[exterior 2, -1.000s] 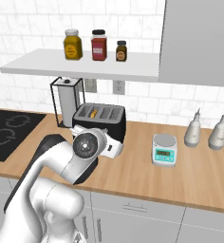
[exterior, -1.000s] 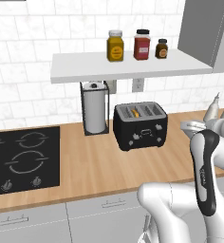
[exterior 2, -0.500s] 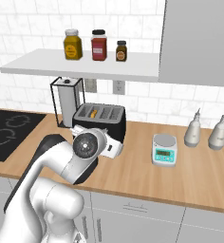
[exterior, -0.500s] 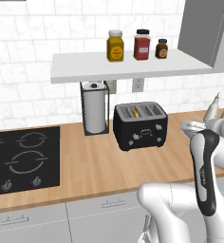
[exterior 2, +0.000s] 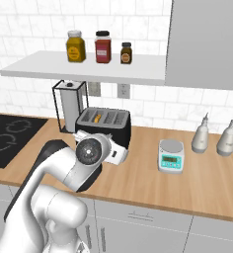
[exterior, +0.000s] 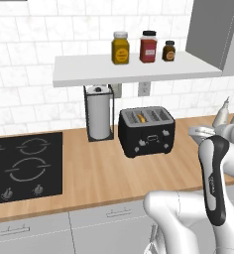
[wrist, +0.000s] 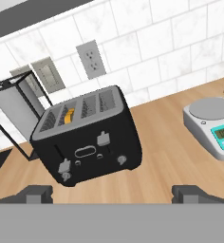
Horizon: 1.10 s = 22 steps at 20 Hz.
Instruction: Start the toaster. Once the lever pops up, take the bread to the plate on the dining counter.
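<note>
End effector fingertips (wrist: pixel 38 193), dark and blocky, are seen spread wide apart at the bottom of the hand view, released and grasping nothing, with the toaster (wrist: pixel 88 137) framed between and beyond them. In the right base view the end effector (exterior 2: pixel 113 151) is seen held in front of the toaster (exterior 2: pixel 103 123), well back from its front face; there is no contact. The black toaster (exterior: pixel 146 131) is set on the wooden desk (exterior: pixel 99 171), close to the white tiled wall and just to the right of a paper towel roll (exterior: pixel 99 112) in a black wire stand. A greyish lever (wrist: pixel 103 138) is seen on the toaster's front, with a second tab (wrist: pixel 64 166) nearer its left corner and small round buttons (wrist: pixel 122 160) beside it. An orange-tinted piece, presumably the bread (wrist: pixel 69 115), is glimpsed inside one of the slots. A small digital scale (exterior 2: pixel 170 155) is placed on the desk to the right of the toaster, and two pale bottles (exterior 2: pixel 202 138) are stood further right. A black cooktop (exterior: pixel 21 166) is set into the desk at the left. Three jars (exterior: pixel 148 46) are lined up on a white shelf (exterior: pixel 134 69) above the toaster.
</note>
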{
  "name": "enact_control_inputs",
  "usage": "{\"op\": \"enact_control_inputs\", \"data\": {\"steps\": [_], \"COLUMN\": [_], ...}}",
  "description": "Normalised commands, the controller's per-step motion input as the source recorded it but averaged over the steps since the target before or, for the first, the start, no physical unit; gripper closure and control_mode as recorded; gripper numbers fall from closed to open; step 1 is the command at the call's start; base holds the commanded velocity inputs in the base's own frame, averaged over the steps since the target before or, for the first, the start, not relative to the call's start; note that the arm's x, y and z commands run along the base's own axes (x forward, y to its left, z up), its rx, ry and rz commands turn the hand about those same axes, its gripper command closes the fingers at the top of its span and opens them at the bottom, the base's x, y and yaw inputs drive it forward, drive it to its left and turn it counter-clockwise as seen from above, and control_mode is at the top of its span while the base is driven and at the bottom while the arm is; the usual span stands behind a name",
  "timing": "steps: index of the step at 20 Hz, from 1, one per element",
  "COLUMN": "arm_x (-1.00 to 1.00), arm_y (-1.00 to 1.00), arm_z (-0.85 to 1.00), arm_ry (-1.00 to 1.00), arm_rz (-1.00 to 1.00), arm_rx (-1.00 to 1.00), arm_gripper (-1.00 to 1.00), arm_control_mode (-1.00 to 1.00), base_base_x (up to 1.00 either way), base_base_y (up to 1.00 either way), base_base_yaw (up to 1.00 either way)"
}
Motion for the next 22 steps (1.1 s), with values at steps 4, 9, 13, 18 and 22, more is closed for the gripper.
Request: {"op": "enact_control_inputs", "data": {"steps": [4, 9, 13, 18, 22], "arm_x": [0.00, 0.00, 0.00, 0.00, 0.00], "arm_y": [0.00, 0.00, 0.00, 0.00, 0.00], "arm_z": [0.00, 0.00, 0.00, 0.00, 0.00], "arm_ry": [0.00, 0.00, 0.00, 0.00, 0.00], "arm_rz": [0.00, 0.00, 0.00, 0.00, 0.00], "arm_rx": [0.00, 0.00, 0.00, 0.00, 0.00], "arm_gripper": [-1.00, -1.00, -1.00, -1.00, -1.00], "arm_control_mode": [-1.00, -1.00, -1.00, -1.00, -1.00], "base_base_x": [0.00, 0.00, 0.00, 0.00, 0.00], "base_base_y": [0.00, 0.00, 0.00, 0.00, 0.00], "base_base_yaw": [0.00, 0.00, 0.00, 0.00, 0.00]}}
